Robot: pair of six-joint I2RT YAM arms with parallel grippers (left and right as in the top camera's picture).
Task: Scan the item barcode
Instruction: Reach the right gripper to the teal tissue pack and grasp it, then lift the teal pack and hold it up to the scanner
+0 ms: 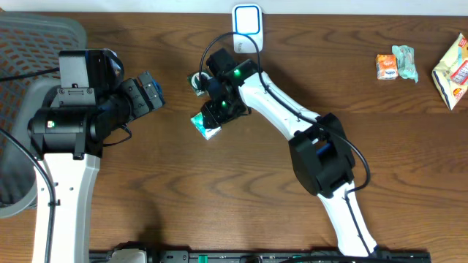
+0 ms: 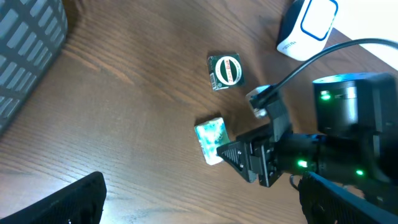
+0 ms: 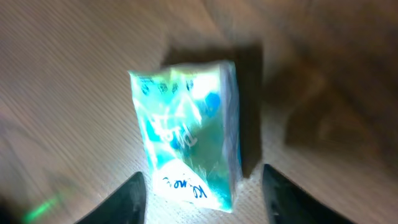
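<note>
Wooden counter [image 1: 219,212]: teal packet [image 3: 186,130] is straddled by the half-open, empty right gripper [image 3: 208,199]; glossy film may be squeezed out sideways.

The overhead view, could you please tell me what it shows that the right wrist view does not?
Only overhead: the scanner, left gripper, basket, a square green item, an orange snack and a yellow bag. Only right wrist: the teal packet close up, its print blurred, with gaps to both fingers. Both: that packet lying on the table, inside the open right gripper.
</note>
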